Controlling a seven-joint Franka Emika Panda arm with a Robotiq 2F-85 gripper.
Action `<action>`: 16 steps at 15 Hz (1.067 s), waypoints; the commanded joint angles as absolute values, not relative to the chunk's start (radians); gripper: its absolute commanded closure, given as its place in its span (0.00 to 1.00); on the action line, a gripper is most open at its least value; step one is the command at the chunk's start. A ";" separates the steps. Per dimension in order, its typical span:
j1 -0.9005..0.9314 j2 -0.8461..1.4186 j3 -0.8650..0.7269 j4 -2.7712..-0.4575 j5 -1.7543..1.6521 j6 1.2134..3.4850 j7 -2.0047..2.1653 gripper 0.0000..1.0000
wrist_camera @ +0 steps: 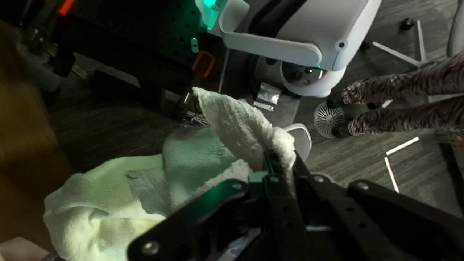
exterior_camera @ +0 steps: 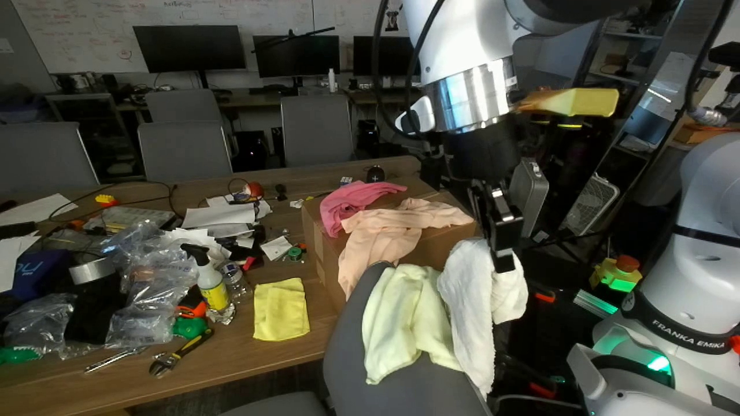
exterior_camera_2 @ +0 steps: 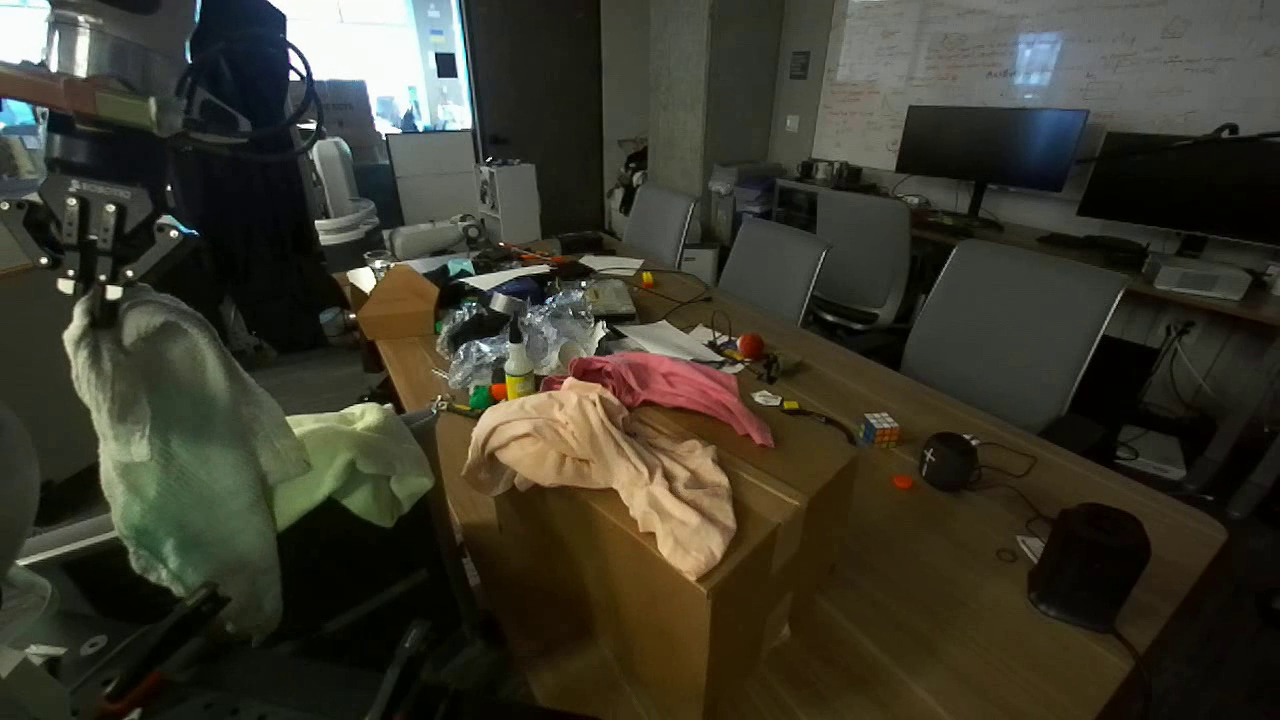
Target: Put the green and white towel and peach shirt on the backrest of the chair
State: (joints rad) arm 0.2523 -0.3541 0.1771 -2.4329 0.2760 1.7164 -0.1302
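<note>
I'm seeing a towel that is looking soft and rumpled: its pale yellow-green part is lying in loose folds over the broad back of the grey chair, and its fluffy white part (which is taking on a faint green tint in places) is hanging in a long drop right next to that, past the edge of the chair's back. The peach shirt is sprawling, creased and limp, across the top of a cardboard box, one end drooping over the edge, and a pink cloth is lying against it.

In an exterior view a small yellow cloth is lying flat on the table, near a spray bottle; the wrist view is leaving both out. The wrist view, for its part, is showing what both exterior views are missing: a pair of patterned trouser legs, out on the floor.

The claw is grasping the towel: it is clenching a bunched bit of the white part, and more of the white is hanging below it. The yellow-green part is resting lower than the claw and off to one side, on the chair. The shirt is lying apart from the claw, over on the box.
</note>
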 commanded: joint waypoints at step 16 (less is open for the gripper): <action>0.227 0.112 0.187 -2.168 0.285 1.732 0.149 0.98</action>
State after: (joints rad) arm 0.2370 0.0656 0.1791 -2.2263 0.3019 1.7608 0.0967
